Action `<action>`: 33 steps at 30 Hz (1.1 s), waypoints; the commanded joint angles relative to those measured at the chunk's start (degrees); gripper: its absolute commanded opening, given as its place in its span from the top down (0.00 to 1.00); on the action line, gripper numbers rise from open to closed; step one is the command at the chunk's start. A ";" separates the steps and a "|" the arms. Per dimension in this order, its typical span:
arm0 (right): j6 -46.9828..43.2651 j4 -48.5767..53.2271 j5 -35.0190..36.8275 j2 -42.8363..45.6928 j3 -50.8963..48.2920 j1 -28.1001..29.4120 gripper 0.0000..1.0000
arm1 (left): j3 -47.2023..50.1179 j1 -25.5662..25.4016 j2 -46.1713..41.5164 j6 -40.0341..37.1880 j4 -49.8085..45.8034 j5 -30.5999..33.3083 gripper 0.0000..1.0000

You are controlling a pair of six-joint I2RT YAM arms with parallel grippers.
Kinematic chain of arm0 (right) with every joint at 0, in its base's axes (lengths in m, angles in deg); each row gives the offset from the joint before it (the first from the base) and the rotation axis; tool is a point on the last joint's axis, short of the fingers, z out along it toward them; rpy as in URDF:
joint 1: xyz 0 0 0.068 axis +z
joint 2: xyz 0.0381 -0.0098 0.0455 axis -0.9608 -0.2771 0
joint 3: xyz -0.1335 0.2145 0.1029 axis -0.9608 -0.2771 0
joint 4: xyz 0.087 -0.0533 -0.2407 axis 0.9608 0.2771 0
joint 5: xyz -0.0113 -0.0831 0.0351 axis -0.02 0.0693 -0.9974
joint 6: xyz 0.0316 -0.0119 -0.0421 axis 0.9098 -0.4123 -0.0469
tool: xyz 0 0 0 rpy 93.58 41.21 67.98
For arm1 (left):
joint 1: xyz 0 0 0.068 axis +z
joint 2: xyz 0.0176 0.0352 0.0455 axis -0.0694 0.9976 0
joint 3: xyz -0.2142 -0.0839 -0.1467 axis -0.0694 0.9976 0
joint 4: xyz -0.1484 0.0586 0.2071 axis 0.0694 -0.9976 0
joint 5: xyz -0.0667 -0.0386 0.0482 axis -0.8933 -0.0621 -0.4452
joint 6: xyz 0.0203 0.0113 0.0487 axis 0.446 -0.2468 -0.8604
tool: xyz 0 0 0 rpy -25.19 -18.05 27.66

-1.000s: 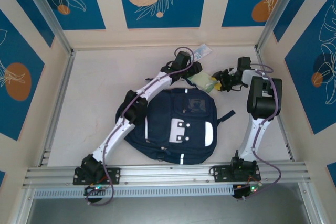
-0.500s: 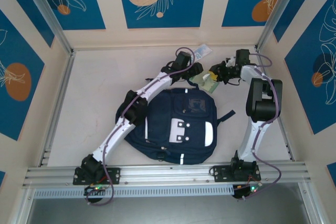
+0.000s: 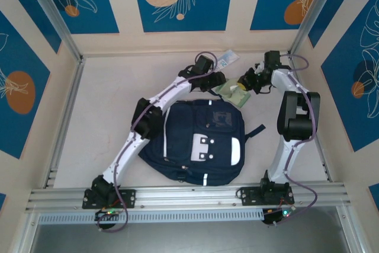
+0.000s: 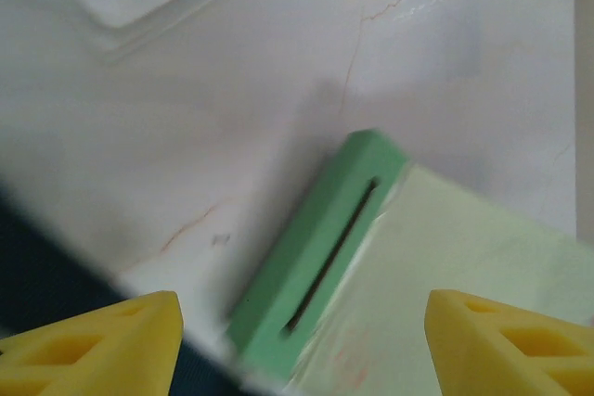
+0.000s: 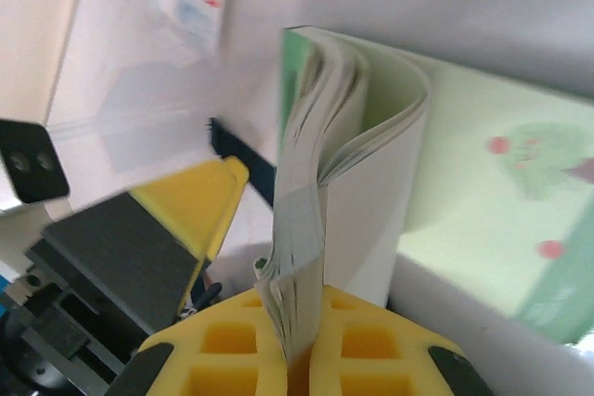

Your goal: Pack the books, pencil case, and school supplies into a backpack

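One book is in play: a pale green book [image 5: 483,183] with a cartoon figure on its cover. It lies on the desk [image 3: 106,105] just past the top edge of the backpack [image 3: 201,146]. From above we can't tell whether it touches the fabric.

Right gripper [image 5: 297,326] is clamped on a sheaf of pages at the book's open edge, not on the whole book. The cover curls away beside it, so we'd expect the book to fan open if lifted like this.

Left gripper [image 3: 217,81] has its jaws apart and holds nothing. It hangs over the green spine end of the same book, with dark backpack fabric just beside it.

White-and-light-blue printed packet [image 3: 228,58] lies flat on the desk by the far wall, beyond the book and outside the backpack.

The backpack lies flat mid-desk, front panel up. We can't tell whether the main compartment is open, or what's already inside.

Our read on progress: the book and the packet are both unpacked. The book needs a firmer hold and then has to go in, with the packet after it.
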 commanded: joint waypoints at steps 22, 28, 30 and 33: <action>3.64 0.70 -3.92 34.70 0.17 22.35 0.95 | 47.97 5.50 -73.02 -17.16 -13.55 -0.97 0.15; 8.43 -7.92 -14.61 46.63 -13.33 24.83 0.94 | 64.10 5.44 -85.58 -13.64 -10.36 -6.72 0.14; 9.15 -9.71 -16.63 50.24 -16.99 25.79 0.94 | 68.10 5.49 -88.54 -11.18 -7.47 -10.27 0.14; 10.57 -12.26 -19.24 54.29 -21.54 27.13 0.94 | 71.40 5.43 -91.82 -8.59 -4.95 -13.08 0.14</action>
